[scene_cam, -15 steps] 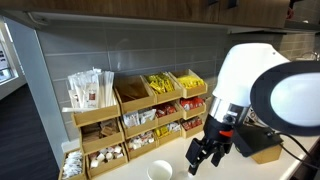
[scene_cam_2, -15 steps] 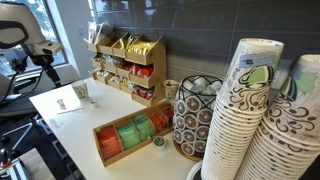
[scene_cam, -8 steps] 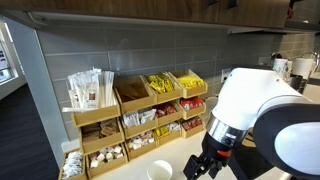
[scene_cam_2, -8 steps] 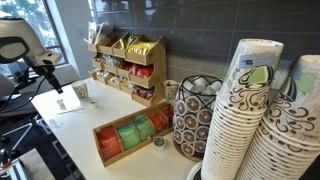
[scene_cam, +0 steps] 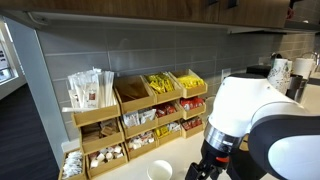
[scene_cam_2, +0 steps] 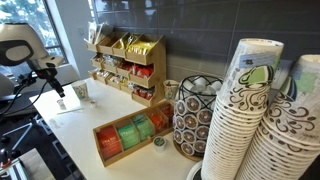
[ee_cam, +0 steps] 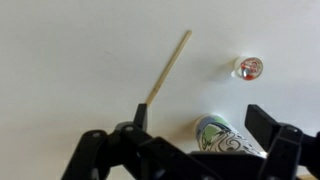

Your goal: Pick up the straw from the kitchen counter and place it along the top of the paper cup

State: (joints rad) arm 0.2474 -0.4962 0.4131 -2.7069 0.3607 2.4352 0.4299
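Item: straw [ee_cam: 168,68], flat and diagonal on the counter [ee_cam: 60,50]. I saw my fingers [ee_cam: 264,122] spread apart, gripping nothing; the straw's near end lay just at one fingertip.

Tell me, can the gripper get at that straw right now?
Probably yes. The straw lies bare on the counter with nothing over it, and the open gripper hangs right above its near end; only a cup and a small container sit close beside.
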